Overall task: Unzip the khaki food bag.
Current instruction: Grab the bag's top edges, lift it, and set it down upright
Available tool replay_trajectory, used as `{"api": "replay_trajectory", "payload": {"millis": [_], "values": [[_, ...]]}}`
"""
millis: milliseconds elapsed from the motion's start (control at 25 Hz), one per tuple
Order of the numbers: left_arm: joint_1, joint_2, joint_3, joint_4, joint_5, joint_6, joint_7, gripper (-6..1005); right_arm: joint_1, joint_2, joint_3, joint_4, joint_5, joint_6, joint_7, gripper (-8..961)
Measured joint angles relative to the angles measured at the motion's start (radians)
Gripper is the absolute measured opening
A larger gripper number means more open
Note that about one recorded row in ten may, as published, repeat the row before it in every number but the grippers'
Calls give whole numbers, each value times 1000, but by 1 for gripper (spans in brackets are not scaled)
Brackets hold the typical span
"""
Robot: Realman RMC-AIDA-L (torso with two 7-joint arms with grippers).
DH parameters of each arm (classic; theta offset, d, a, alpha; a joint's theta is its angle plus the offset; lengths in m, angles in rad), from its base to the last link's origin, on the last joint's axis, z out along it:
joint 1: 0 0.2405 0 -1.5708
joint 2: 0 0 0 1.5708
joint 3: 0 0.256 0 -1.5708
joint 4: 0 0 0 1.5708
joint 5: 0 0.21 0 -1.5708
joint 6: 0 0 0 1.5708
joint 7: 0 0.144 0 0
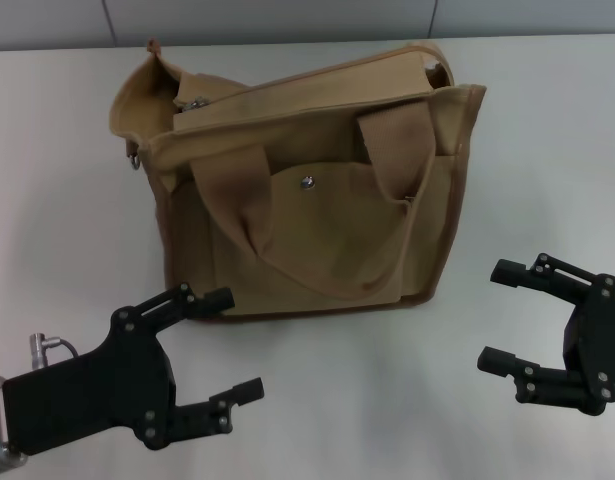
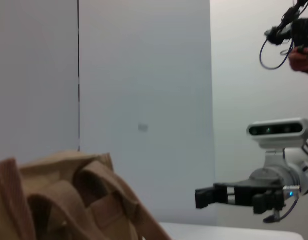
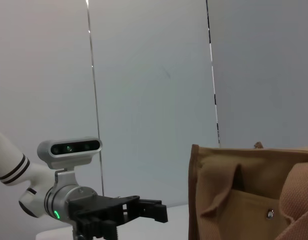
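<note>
The khaki food bag (image 1: 307, 190) stands on the white table in the head view, boxy tan canvas with two wide handles, a front flap pocket with a metal snap (image 1: 308, 182) and brown trim. Its top zipper, with a metal pull (image 1: 194, 103), runs along the far top. My left gripper (image 1: 225, 345) is open and empty, in front of the bag's near left corner. My right gripper (image 1: 499, 317) is open and empty, to the right of the bag's lower corner. The bag also shows in the left wrist view (image 2: 68, 200) and the right wrist view (image 3: 254, 195).
The white table (image 1: 67, 200) stretches around the bag, with a pale wall behind. The left wrist view shows my right gripper (image 2: 209, 196) farther off, and the right wrist view shows my left gripper (image 3: 154, 210) farther off.
</note>
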Motion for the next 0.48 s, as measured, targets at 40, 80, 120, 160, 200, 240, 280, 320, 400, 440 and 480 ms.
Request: {"api": "replay_trajectory", "payload": {"millis": [40, 80, 120, 160, 200, 240, 280, 320, 400, 440, 480], "values": [[0, -1, -3, 1, 0, -7, 0, 845, 1, 0, 0, 0, 0, 0, 1, 838], [1, -1, -10, 2, -1, -9, 0, 843, 1, 0, 0, 1, -1, 0, 2, 838], [3, -1, -16, 3, -2, -10, 0, 842, 1, 0, 0, 0, -1, 0, 2, 838], [4, -1, -23, 3, -3, -9, 0, 841, 2, 0, 0, 0, -1, 1, 4, 838], [5, -1, -28, 3, -3, -7, 0, 840, 2, 0, -1, 0, -1, 1, 5, 838], [6, -1, -32, 3, -3, -6, 1, 838, 2, 0, -1, 0, -1, 1, 5, 838], [6, -2, -33, 3, -3, -6, 2, 837, 2, 0, -3, 0, -2, 1, 5, 838], [6, -2, -33, 3, -3, -6, 2, 836, 2, 0, -4, 0, -2, 1, 6, 837], [7, -3, -41, 3, -3, -8, 6, 833, 2, 0, -6, 1, -2, 3, 6, 837], [8, -4, -50, 3, -4, -10, 8, 832, 2, 0, -5, 1, -1, 5, 6, 837], [15, -8, -89, -1, -5, -13, 16, 831, 2, 0, -3, 1, 0, 7, 6, 837]]}}
